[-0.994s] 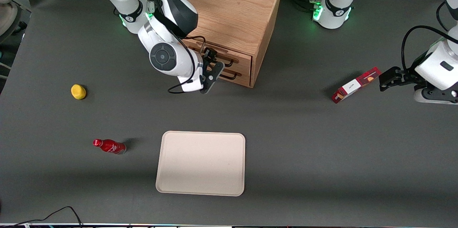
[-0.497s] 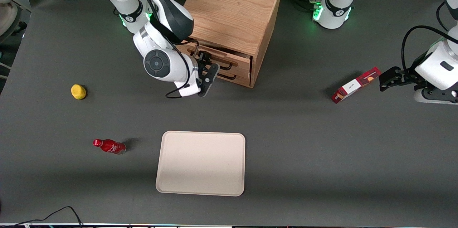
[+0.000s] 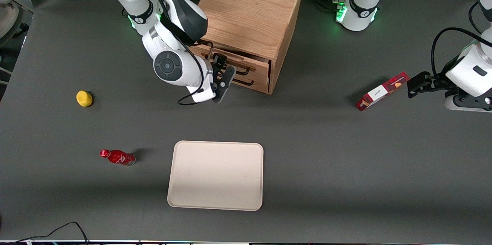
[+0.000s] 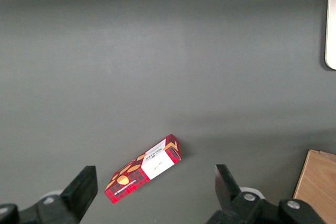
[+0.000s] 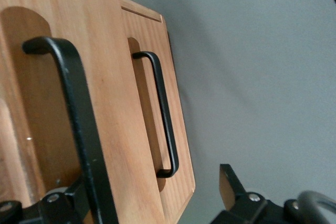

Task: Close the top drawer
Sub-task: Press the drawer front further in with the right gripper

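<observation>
Two fingers (image 5: 228, 187) of the gripper (image 3: 223, 79) stand spread at the front of the top drawer (image 3: 234, 62) of the oak cabinet (image 3: 250, 10) — its black wire handle (image 5: 79, 124) runs just beside one finger, pinched by neither. The drawer sits almost flush with the lower drawer (image 5: 152, 108), perhaps a little proud. If the push lands on the handle and not on the wood, I think the finger could slip off — or hook the wire and drag the drawer out again.

robot lab, franka arms (image 3: 169, 25) bolted to grey table (image 3: 346, 168)
</observation>
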Motion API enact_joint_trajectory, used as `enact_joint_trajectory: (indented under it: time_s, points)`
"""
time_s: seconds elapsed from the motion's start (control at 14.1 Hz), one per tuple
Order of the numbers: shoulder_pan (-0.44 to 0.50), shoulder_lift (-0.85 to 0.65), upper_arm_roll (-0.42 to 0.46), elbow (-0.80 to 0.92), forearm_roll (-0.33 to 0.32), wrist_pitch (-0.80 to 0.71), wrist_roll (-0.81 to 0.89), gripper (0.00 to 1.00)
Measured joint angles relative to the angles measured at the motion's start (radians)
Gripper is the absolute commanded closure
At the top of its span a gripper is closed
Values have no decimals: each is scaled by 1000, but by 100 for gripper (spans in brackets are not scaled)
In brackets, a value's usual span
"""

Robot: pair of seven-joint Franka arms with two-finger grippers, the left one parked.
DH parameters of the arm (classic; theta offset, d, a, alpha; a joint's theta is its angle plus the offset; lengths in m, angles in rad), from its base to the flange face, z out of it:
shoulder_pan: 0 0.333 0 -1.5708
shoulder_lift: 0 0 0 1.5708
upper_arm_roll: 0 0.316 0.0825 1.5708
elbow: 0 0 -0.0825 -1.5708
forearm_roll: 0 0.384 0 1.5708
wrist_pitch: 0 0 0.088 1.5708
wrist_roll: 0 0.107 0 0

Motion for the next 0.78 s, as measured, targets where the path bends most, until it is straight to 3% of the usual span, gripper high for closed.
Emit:
enact_joint_trajectory:
  time_s: [0.78]
  points:
    - [2, -48, 7, -41, 35, 2, 0, 0]
